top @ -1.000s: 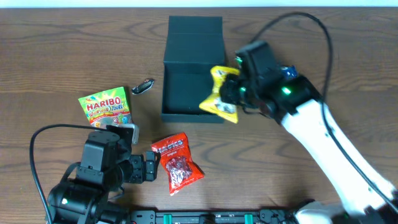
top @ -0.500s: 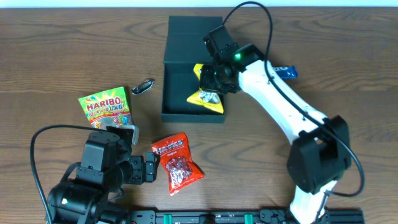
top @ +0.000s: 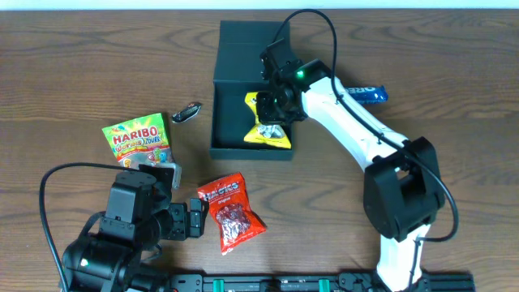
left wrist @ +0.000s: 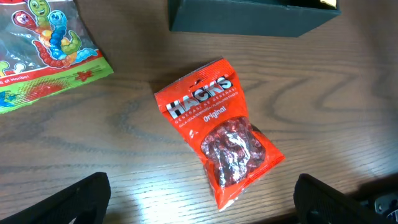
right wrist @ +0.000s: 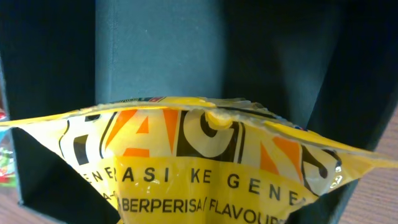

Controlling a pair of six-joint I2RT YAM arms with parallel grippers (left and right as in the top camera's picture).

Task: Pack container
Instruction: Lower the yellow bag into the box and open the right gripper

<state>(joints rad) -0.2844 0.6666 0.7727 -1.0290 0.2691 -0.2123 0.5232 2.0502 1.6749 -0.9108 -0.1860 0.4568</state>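
Two arms work at one table [top: 454, 49]. The container [top: 235, 139] sits at 12 o'clock from the table centre, with its lid flap folded back toward 12 so the cavity is open from above. The right gripper [top: 274, 104] hangs over the cavity near its 3 o'clock wall, fingers pinched across the middle of the yellow packet [top: 269, 134]. Held by its middle, the packet hangs partly inside, and its lower corner overlaps the 5 o'clock rim, so release looks premature. The left gripper [left wrist: 200, 198], at 7 o'clock, is spread wide and holds nothing. It hovers to the left of the red packet [left wrist: 217, 143], probably staged for the next pick. The Haribo bag [top: 136, 138] lies at 9 o'clock, a blue packet [top: 369, 94] at 2 and a small dark item [top: 187, 112] at 10.
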